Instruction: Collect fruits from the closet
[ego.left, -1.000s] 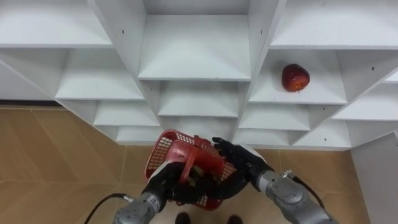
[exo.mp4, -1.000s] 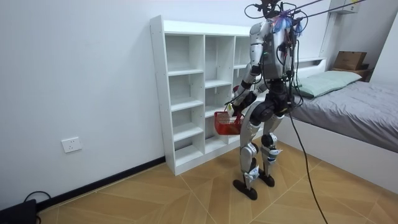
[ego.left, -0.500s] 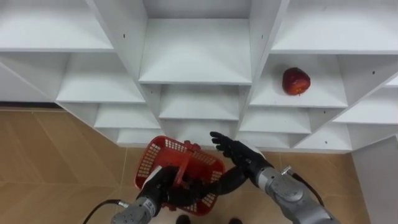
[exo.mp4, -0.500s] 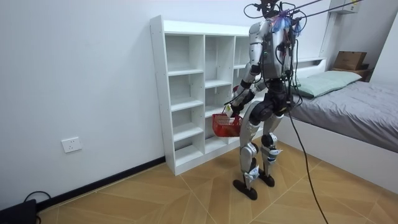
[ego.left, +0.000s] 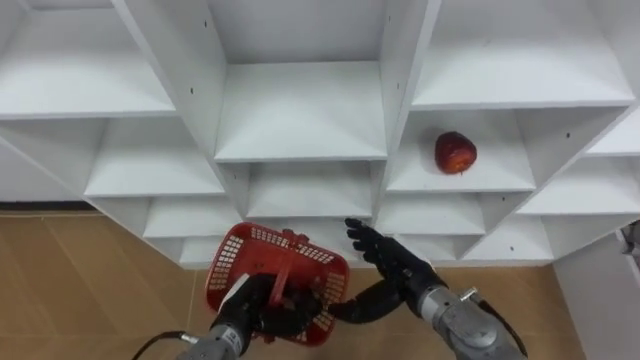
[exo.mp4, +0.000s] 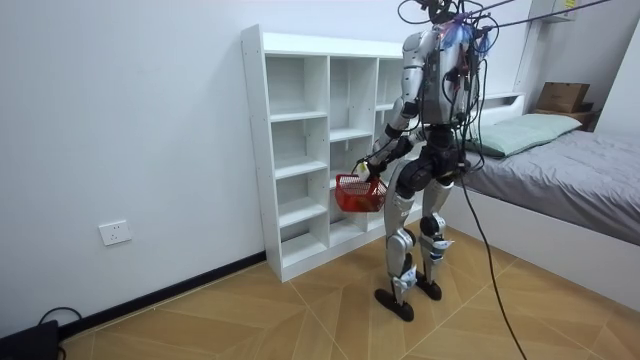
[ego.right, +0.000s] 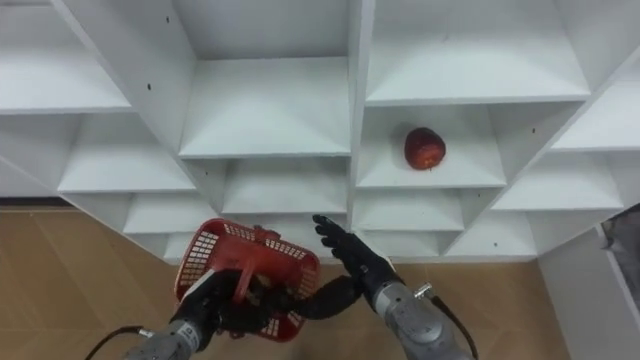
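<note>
The apple (ego.left: 455, 152) is not yet collected from the closet (ego.left: 300, 110) shelf's middle; the basket (ego.left: 230, 275) is clasped by the left hand (ego.left: 255, 306), the right hand (ego.left: 393, 263) held spread.

A: What does your robot look like?
B: You see a black left hand (ego.left: 258, 308) and a black right hand (ego.left: 392, 262) on silver-grey forearms, with a dark cable by each wrist. The body is silver with black joints, and cables bunch at its head.
</note>
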